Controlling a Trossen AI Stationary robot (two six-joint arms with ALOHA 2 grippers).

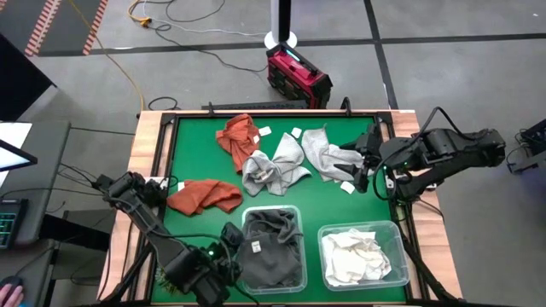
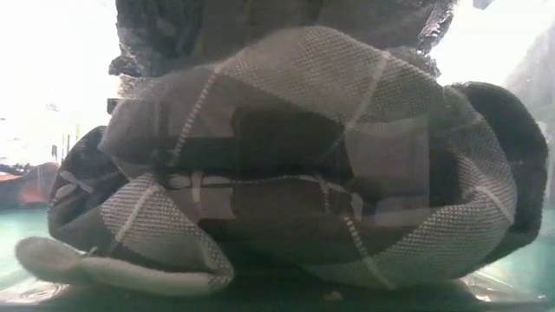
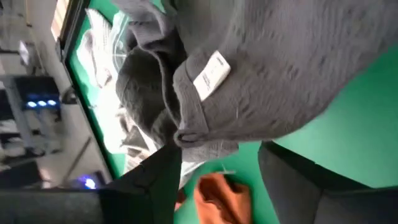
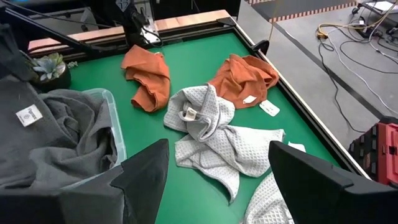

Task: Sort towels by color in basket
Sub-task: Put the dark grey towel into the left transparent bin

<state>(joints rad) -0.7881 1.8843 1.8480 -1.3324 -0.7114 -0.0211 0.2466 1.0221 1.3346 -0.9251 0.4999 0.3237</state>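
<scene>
- Surface: green felt-like tabletop (image 1: 205, 162) w/ wooden rim; dark grey floor beyond, w/ a yellow cable (image 1: 119, 64) and a red-and-black box (image 1: 298, 77) just past the far edge.
- Small green succulent in a dark pot (image 4: 50, 67) sits at the near-left corner, seen in right wrist view.
- Containers: two clear plastic bins along the near edge, side by side.
- Left clear bin (image 1: 294, 211) holds a heap of dark grey towels (image 1: 271, 243), one w/ white tag; heap rises above the rim.
- Right clear bin (image 1: 397, 230) holds crumpled white/cream towels (image 1: 358, 254).
- Low view is nearly filled by bunched dark cloth pressed to clear plastic, prob. the dark grey heap through the bin wall.
- Loose on the felt: rust-orange towel (image 1: 205, 196) at left-centre; second rust-orange towel (image 1: 238, 136) toward the far edge; light grey waffle towel (image 1: 275, 166) at centre; another light grey towel (image 1: 328, 152) to its right, touching it.
- Left gripper (image 1: 229, 246) just beside the left bin's near-left side; fingers apart, nothing between them; tagged dark grey cloth lies just ahead of the tips.
- Right gripper (image 1: 365, 166) above the right-hand light grey towel's edge, fingers spread wide, holding nothing.
</scene>
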